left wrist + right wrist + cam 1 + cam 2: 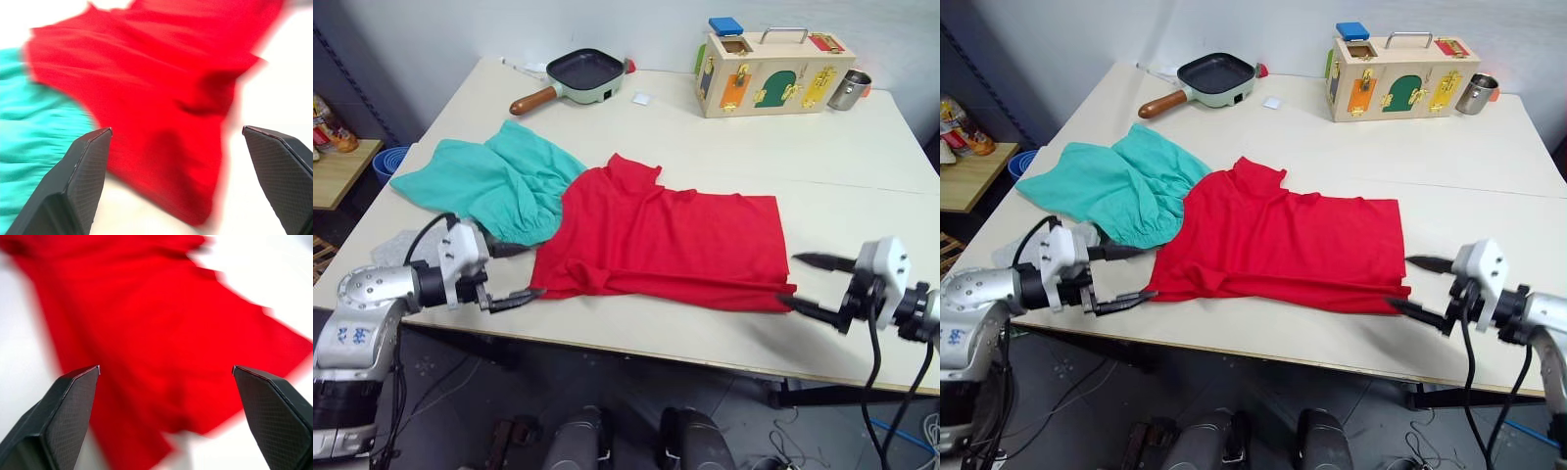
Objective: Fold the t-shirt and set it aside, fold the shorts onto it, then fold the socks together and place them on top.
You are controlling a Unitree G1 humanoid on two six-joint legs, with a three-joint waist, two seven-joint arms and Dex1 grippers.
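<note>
The red t-shirt [671,240] lies spread across the middle of the table, its near edge rumpled. The teal shorts [494,184] lie at its left, and the shirt's left edge overlaps them. A light grey sock [403,246] peeks out behind my left arm near the table's left edge. My left gripper [517,273] is open at the shirt's near left corner, with nothing between its fingers. At the shirt's near right corner my right gripper [807,281] is open too, one fingertip at the hem. Both wrist views look onto the red cloth between spread fingers.
At the back of the table stand a green frying pan [579,76], a wooden latch box [771,70] with a blue block on top, a metal cup [850,90] and a small white piece [641,98]. A wooden shelf [337,162] stands to the left of the table.
</note>
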